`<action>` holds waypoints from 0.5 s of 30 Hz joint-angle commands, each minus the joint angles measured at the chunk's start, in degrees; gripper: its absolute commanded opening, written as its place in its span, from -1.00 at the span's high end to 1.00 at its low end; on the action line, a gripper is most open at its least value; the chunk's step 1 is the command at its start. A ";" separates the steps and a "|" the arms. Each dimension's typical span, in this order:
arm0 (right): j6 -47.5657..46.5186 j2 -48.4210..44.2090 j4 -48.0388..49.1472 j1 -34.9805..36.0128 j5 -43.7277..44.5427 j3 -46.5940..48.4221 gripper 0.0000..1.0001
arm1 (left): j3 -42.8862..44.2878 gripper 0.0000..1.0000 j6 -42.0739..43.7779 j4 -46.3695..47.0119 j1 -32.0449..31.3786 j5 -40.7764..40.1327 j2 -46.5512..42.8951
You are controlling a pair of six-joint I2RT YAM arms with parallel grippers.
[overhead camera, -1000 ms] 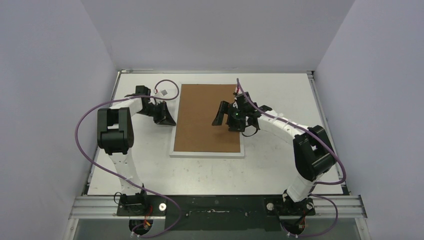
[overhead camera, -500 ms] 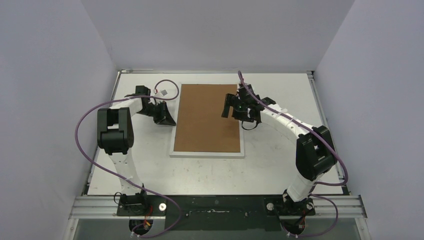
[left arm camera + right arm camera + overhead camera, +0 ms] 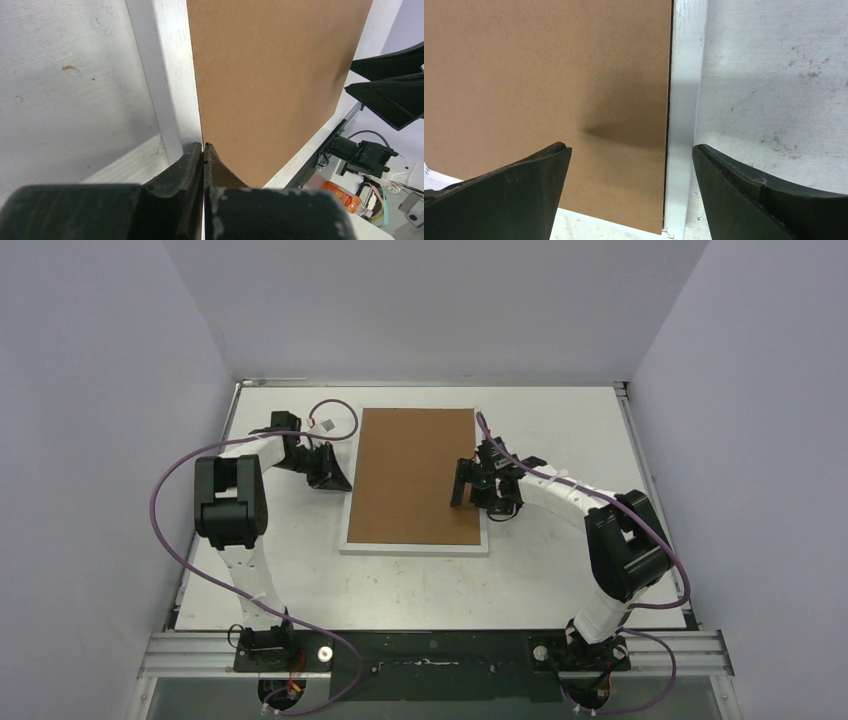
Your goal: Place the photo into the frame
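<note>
Frame (image 3: 414, 549) lies flat in the middle of the desk (image 3: 300, 580), back side up, long edges running away from the arms. What shows of it is a narrow, smooth white rim with square corners, and set inside that rim a plain brown backing board (image 3: 410, 470), matte and faintly grainy like pressed fibre, with no marks on it. A thin dark seam runs between board and rim. The desk is white-painted, dull and scuffed, with scratches and small specks. The left claw (image 3: 203, 147) is pinched fully closed with nothing between its tapered black fingers, and its tip sits right at the seam on the frame's left edge, seeming to touch it. The right claw (image 3: 631, 150) is spread wide and grips nothing. It hangs over the frame's right edge, one black wedge-shaped finger (image 3: 524, 175) above the brown board and the other above the bare desk, with the white rim between them. A soft shadow falls on the board beneath it. Purple cables (image 3: 160, 500) loop off both arms.
</note>
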 commanded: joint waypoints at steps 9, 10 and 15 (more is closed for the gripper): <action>-1.46 -2.06 -2.74 5.79 4.72 6.03 -0.85 | 1.61 1.00 2.29 -1.14 -0.53 -2.12 1.20; -2.06 -2.07 -3.81 6.47 6.07 6.91 -0.83 | 1.86 1.00 2.49 -1.65 -0.53 -2.11 1.08; -3.44 -3.19 -3.92 10.94 9.03 7.78 -0.58 | 1.28 1.00 2.23 -1.59 -0.44 -1.86 0.04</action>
